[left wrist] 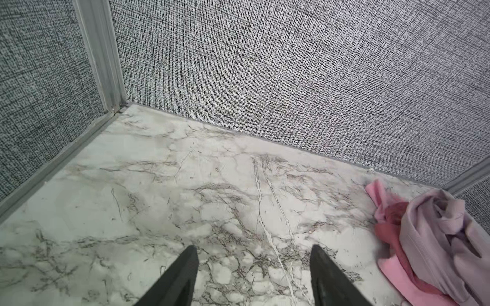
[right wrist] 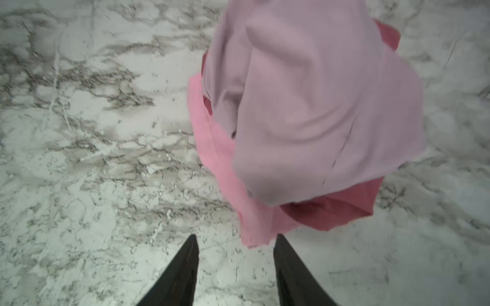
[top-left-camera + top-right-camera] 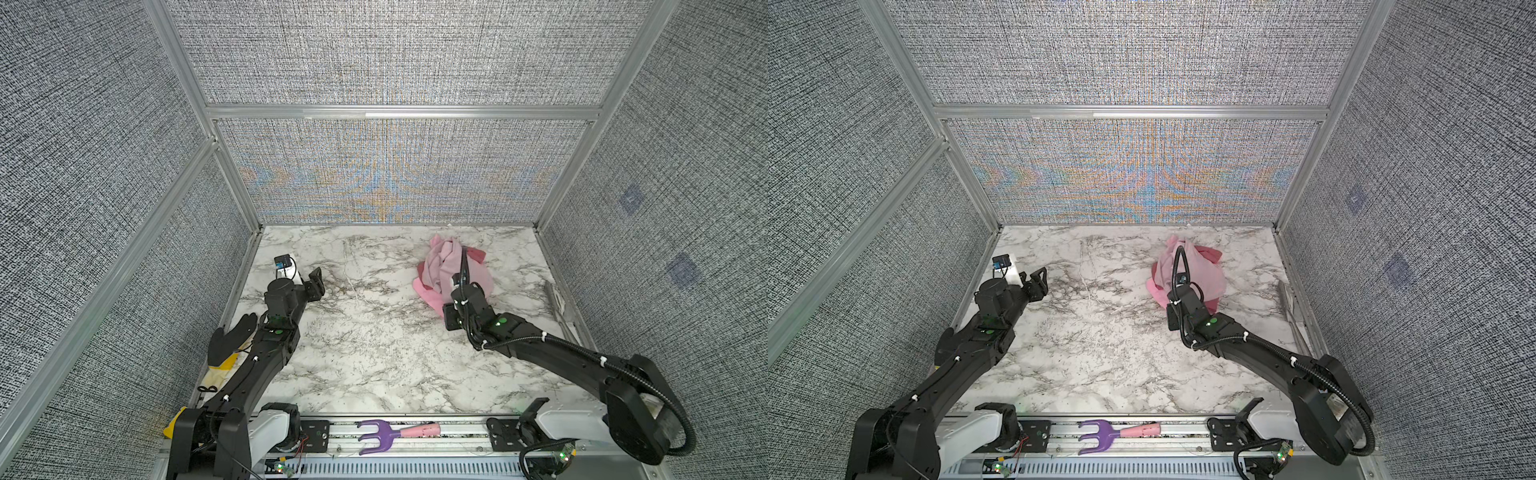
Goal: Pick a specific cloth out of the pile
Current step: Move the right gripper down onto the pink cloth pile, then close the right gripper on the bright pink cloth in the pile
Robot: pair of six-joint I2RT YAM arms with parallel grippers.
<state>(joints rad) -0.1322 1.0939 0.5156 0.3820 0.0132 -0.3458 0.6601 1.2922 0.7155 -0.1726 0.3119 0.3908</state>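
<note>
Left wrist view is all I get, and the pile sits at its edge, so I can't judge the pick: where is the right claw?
Observer: The right claw hangs at the pile's near edge, jaws apart, nothing clamped.
Operator: Which fabric is nearest its tips?
Observer: A corner of the bubblegum-pink cloth lies just ahead of the gap between them.
Operator: Anything else on the rig?
Observer: A purple hand rake lies on the front rail, apart from the pile.

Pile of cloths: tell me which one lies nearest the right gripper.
The light pink cloth: its bright corner lies right by the right gripper, while the darker rose-red cloth only peeks out farther back, beneath the mauve-pink one.
</note>
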